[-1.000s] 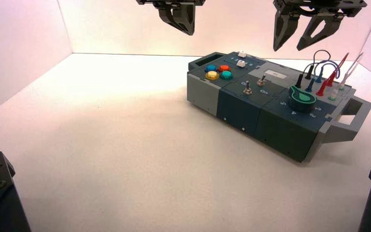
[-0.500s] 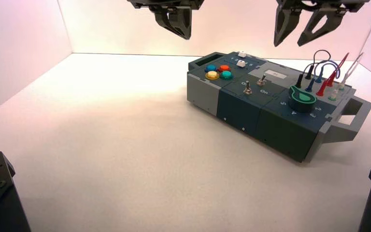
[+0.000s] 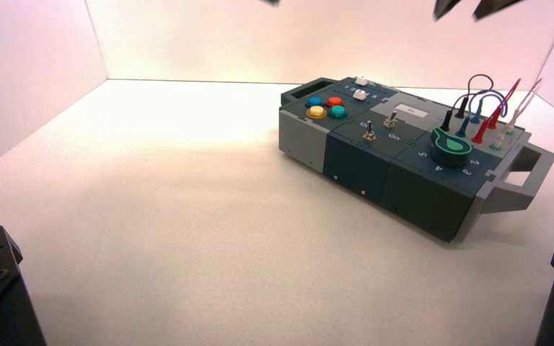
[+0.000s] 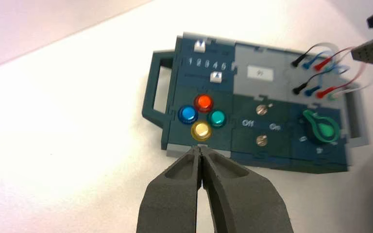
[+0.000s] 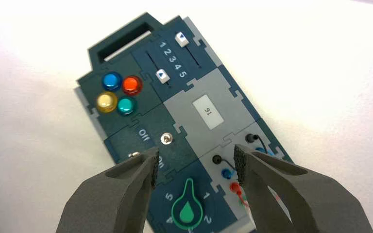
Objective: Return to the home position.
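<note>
- Hanging high over the box (image 3: pixel 404 155), the right gripper (image 3: pixel 470 9) shows only its two dark tips at the top edge of the high view, right of centre, and they stand apart.
- Up close in the right wrist view, the right gripper (image 5: pixel 193 165) is spread wide with nothing between its fingers (image 5: pixel 126 182); the box lies well below it.
- The left gripper (image 4: pixel 202 151) is pinched tight in its own wrist view, tips meeting, holding nothing; in the high view only a dark speck at the top edge, probably its tip, can be made out.
- The box sits right of centre in the high view, turned at an angle on the white table (image 3: pixel 151 216).
- Four round buttons (image 4: pixel 202 116) cluster together: blue, red, green and yellow.
- Two white sliders (image 5: pixel 171 57) flank the printed numbers 1 to 5 beside the handle (image 5: pixel 121 36).
- Two metal toggle switches (image 4: pixel 261 125) stand between the words Off and On.
- The green knob (image 5: pixel 190 208) sits inside its ring of numbers.
- Red, blue and black wires (image 3: pixel 485 108) loop out of the sockets at the box's far right end.
</note>
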